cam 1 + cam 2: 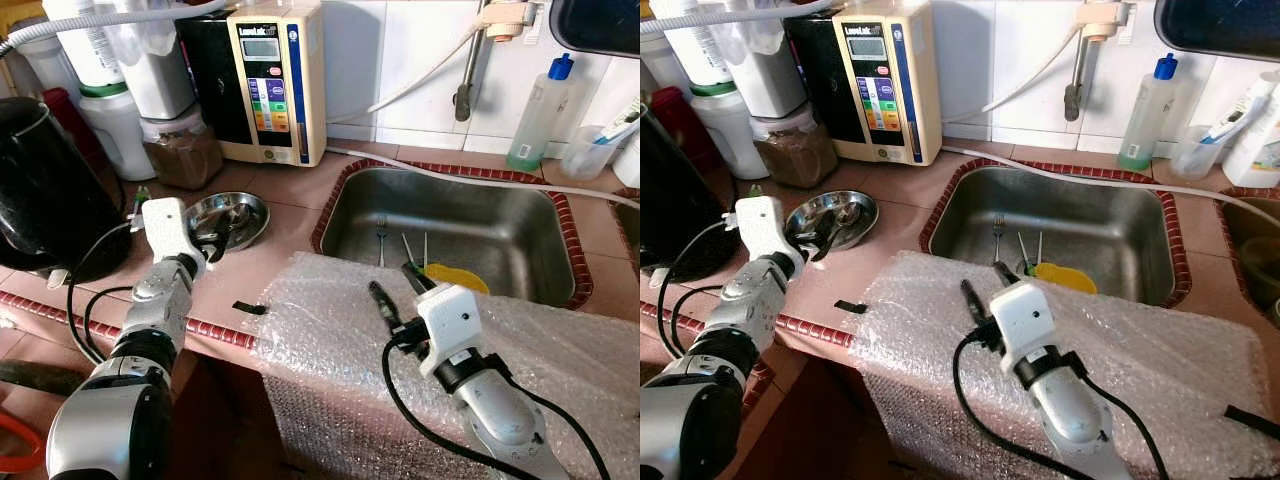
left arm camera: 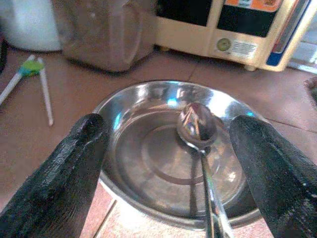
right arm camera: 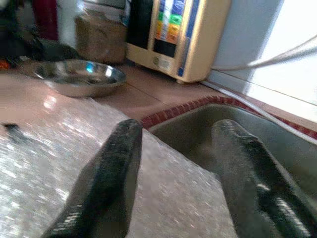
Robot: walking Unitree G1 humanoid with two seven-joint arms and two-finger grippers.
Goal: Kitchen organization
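Note:
A shallow steel bowl (image 1: 243, 212) sits on the tiled counter left of the sink (image 1: 505, 235). A metal spoon (image 2: 197, 125) lies inside the bowl. My left gripper (image 1: 208, 242) is open at the bowl's near rim, and its black fingers (image 2: 64, 168) stand on either side of the spoon without touching it. My right gripper (image 1: 398, 287) is open and holds nothing. It hovers over a sheet of bubble wrap (image 1: 330, 335) at the sink's front edge. In the sink lie a fork (image 1: 381, 240), more cutlery and a yellow item (image 1: 455, 276).
A cream water machine (image 1: 278, 80), a jar of brown powder (image 1: 185, 152) and white containers line the back wall. A black kettle (image 1: 50, 190) stands at far left. A green soap bottle (image 1: 535, 115) stands right of the tap. A small black scrap (image 1: 250, 307) lies near the counter edge.

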